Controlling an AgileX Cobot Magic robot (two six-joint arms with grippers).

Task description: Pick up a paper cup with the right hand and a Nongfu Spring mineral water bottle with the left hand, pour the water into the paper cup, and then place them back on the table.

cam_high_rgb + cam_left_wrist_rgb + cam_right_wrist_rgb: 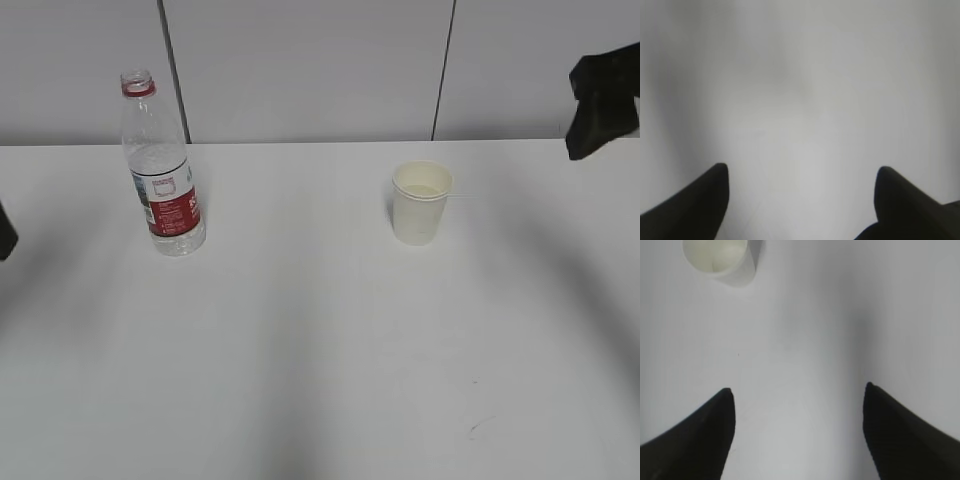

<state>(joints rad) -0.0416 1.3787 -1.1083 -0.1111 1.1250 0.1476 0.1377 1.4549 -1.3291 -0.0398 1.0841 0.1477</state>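
Note:
The Nongfu Spring bottle [162, 170] stands upright and capless at the table's back left, with a little water at its bottom. The paper cup [421, 203] stands upright right of centre with liquid in it; it also shows at the top left of the right wrist view [719, 259]. My right gripper [797, 390] is open and empty over bare table, apart from the cup; only a black part of that arm [603, 100] shows at the exterior view's right edge. My left gripper [802, 170] is open and empty over bare table; a sliver of that arm [5, 232] shows at the left edge.
The white table [320, 360] has a small dark scuff mark [478, 428] near the front right. A grey panelled wall [300, 60] stands behind the table's far edge.

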